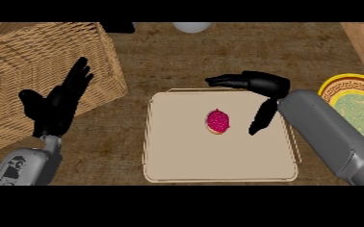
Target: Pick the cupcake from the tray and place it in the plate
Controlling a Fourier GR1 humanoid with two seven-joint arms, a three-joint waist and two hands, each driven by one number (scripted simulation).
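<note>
Cupcake: the small cupcake with bright pink frosting (218, 121) sits near the middle of the flat beige rectangular tray (177, 158), untouched.
Right robot hand: the black right robot hand (259, 84) hovers over the tray's far right corner, fingers extended leftward and relaxed, thumb hanging down beside the cupcake, grasping nothing.
Left robot hand: the black left robot hand (53, 106) rests at the left, fingers straight and pointing up, released, in front of the woven wicker basket (57, 53).
Plate: the round plate with a yellow patterned rim and green centre (344, 96) lies at the right edge, partly behind the grey right forearm (323, 130).
Tabletop: the brown wood-grain tabletop (171, 57) carries the tray, basket and plate.
</note>
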